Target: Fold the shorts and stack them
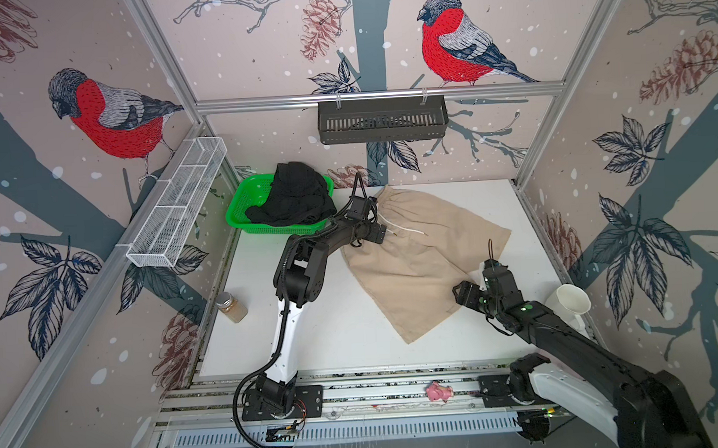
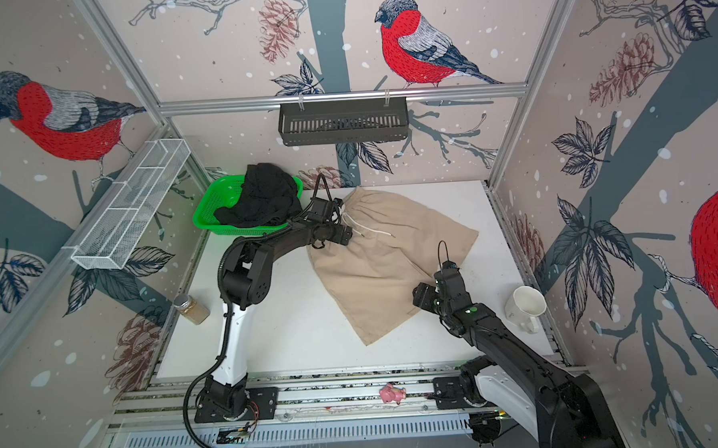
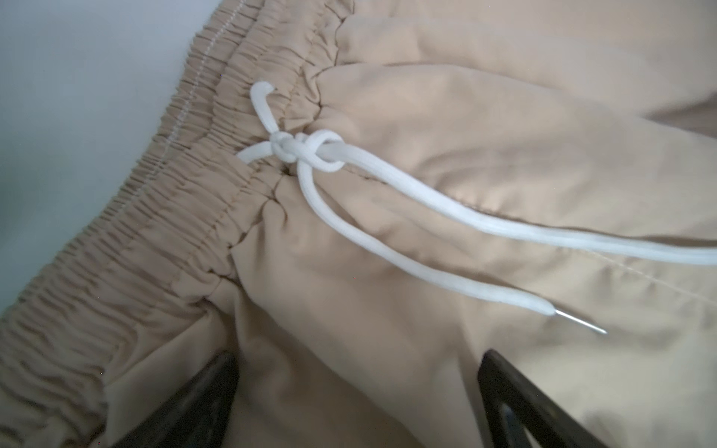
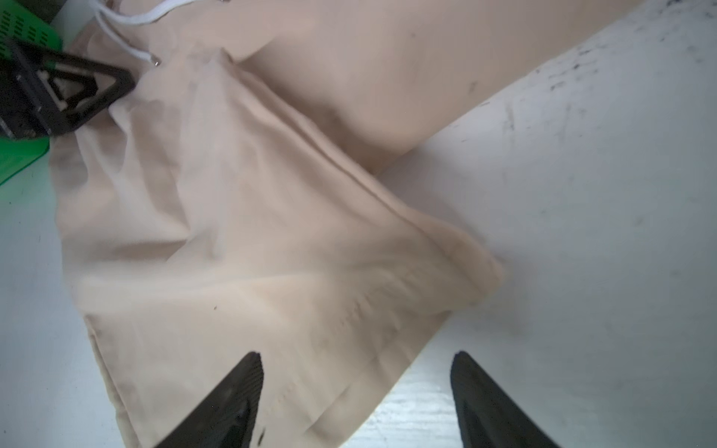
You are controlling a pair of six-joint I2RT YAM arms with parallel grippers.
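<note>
The beige shorts [image 1: 425, 263] [image 2: 388, 265] lie spread flat on the white table, waistband toward the back left, one leg toward the right and the other toward the front. Their white drawstring [image 3: 388, 194] is knotted at the gathered waistband [image 3: 155, 217]. My left gripper [image 1: 384, 232] [image 3: 359, 372] hangs open over the cloth just below the waistband, with nothing between its fingers. My right gripper [image 1: 472, 284] [image 4: 357, 360] is open at the near-right leg hem [image 4: 446, 287], one finger above cloth, the other above bare table. The black shorts [image 1: 293, 194] [image 2: 264, 196] sit crumpled in the green basket [image 1: 243, 196].
A spice jar [image 1: 232, 307] stands at the table's left edge and a white mug [image 1: 571, 303] at its right edge. A pink toy [image 1: 438, 392] lies on the front rail. A black basket [image 1: 382, 120] and a white wire shelf [image 1: 177, 204] hang on the walls.
</note>
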